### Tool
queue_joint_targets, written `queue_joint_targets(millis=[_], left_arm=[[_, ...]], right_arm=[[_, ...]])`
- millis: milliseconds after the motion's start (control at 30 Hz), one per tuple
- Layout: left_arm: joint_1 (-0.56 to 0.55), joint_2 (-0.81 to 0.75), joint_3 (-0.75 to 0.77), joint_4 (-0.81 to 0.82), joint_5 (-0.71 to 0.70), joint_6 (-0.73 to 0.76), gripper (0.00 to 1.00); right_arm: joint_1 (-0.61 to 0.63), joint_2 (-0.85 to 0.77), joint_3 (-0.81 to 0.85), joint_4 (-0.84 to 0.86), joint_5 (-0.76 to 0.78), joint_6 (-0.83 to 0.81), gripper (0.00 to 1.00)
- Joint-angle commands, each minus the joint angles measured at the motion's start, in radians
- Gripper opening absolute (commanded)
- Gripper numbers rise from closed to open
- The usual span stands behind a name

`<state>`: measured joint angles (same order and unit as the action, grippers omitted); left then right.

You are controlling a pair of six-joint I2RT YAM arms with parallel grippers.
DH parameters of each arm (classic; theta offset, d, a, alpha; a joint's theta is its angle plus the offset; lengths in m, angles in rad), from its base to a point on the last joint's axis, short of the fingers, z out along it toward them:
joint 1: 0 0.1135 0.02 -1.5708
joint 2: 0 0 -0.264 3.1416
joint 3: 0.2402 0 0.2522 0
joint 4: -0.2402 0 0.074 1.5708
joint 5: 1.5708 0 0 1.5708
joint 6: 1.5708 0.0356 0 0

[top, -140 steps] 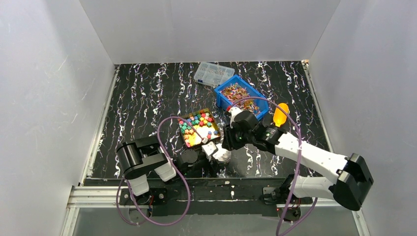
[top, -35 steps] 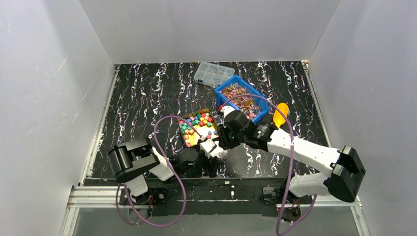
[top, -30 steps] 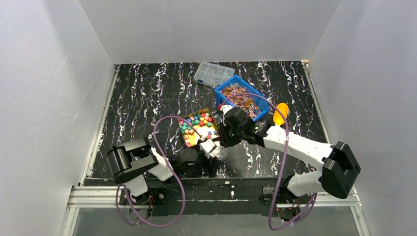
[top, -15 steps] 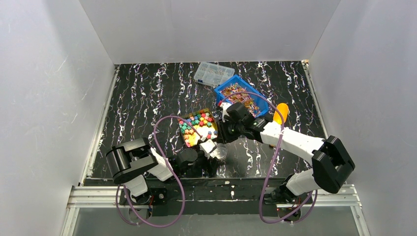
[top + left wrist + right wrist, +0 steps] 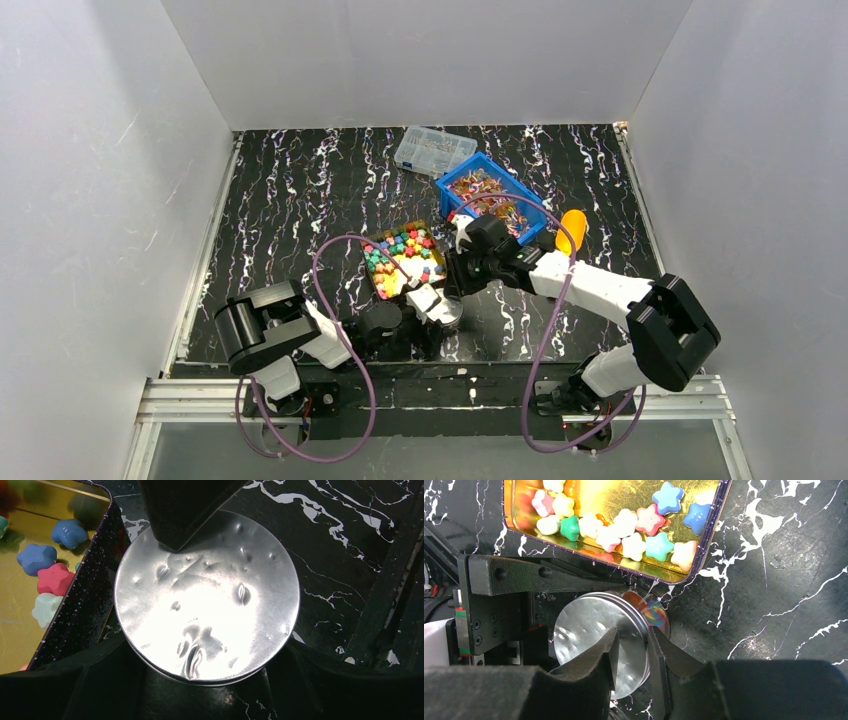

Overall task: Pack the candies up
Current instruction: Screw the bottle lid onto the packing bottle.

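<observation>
- The table (image 5: 300, 200) is black with white marble veining. White walls close it in on three sides, and its near edge shows between the arm bases.
- The blue bin (image 5: 446, 203) is plastic and rectangular and stands a little right of centre. The right arm's cable loops across it.
- The clear compartment box (image 5: 434, 150) lies just behind the bin; its contents are too small to make out.
- The gold-lined tin (image 5: 624, 495) is dark outside and mirror-bright inside. The wrist views cut it off at the edges.
- The round tin (image 5: 207, 597) is silver with a dented top and a ridged rim. It sits just beside the gold-lined tin's near corner.
- The left gripper (image 5: 438, 308) is spread wide, its fingers clasping the round tin's sides.
- The right gripper (image 5: 634, 655) is narrowed to a small gap astride the round tin's rim. Whether the pads press on it cannot be told.
- The orange object (image 5: 570, 232) beside the bin is smooth, and its shape is unclear.
- The wrapped candies (image 5: 487, 195) are shiny and heaped in the bin.
- The star candies (image 5: 646, 530) are chunky and pastel, and lie in the gold-lined tin.
</observation>
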<state>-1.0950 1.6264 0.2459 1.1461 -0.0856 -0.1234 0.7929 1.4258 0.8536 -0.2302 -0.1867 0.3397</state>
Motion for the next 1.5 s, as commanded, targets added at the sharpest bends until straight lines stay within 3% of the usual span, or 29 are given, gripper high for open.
queue_joint_targets(millis=[0, 200, 533, 933, 1233, 1467], left_arm=[[0.004, 0.008, -0.028, -0.163, 0.008, -0.024, 0.37], [0.004, 0.001, -0.024, -0.170, -0.007, -0.025, 0.37], [0.016, -0.029, -0.016, -0.211, -0.029, -0.037, 0.35], [0.042, -0.024, 0.018, -0.268, -0.061, -0.059, 0.32], [0.053, -0.026, 0.040, -0.320, -0.096, -0.067, 0.32], [0.061, -0.050, 0.037, -0.343, -0.107, -0.058, 0.33]], right_arm=[[0.003, -0.026, -0.038, 0.011, -0.042, -0.009, 0.32], [0.003, -0.055, -0.062, 0.009, -0.073, -0.002, 0.21], [0.008, -0.144, -0.197, 0.041, -0.104, 0.072, 0.16], [0.106, -0.289, -0.328, 0.080, -0.043, 0.225, 0.15], [0.245, -0.352, -0.380, 0.115, 0.033, 0.353, 0.15], [0.307, -0.406, -0.335, 0.012, 0.114, 0.372, 0.16]])
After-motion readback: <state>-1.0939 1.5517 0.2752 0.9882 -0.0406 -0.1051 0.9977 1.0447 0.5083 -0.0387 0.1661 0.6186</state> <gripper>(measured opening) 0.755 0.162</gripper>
